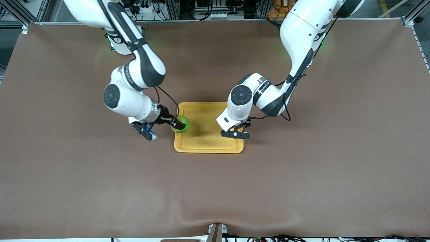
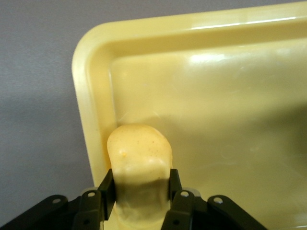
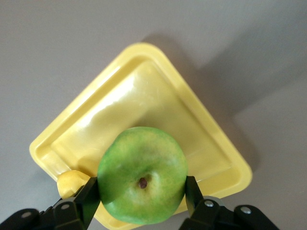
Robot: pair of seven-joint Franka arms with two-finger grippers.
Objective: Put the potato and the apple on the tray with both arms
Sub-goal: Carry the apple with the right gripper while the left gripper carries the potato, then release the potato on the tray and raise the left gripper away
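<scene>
Front cam's high up facing both robots; each wrist cam looks down close, all sharing the tray (image 1: 208, 143).

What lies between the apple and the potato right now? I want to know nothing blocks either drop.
Only bare tray floor, seen in the front view; the right gripper holds the apple, the left gripper the potato.

We see two white arms, the right arm (image 1: 134, 97) and the left arm (image 1: 268, 94), each with rounded shells, black joint bands, round dark caps, loose black cables, green base lights and black fingers with silver screws.
</scene>
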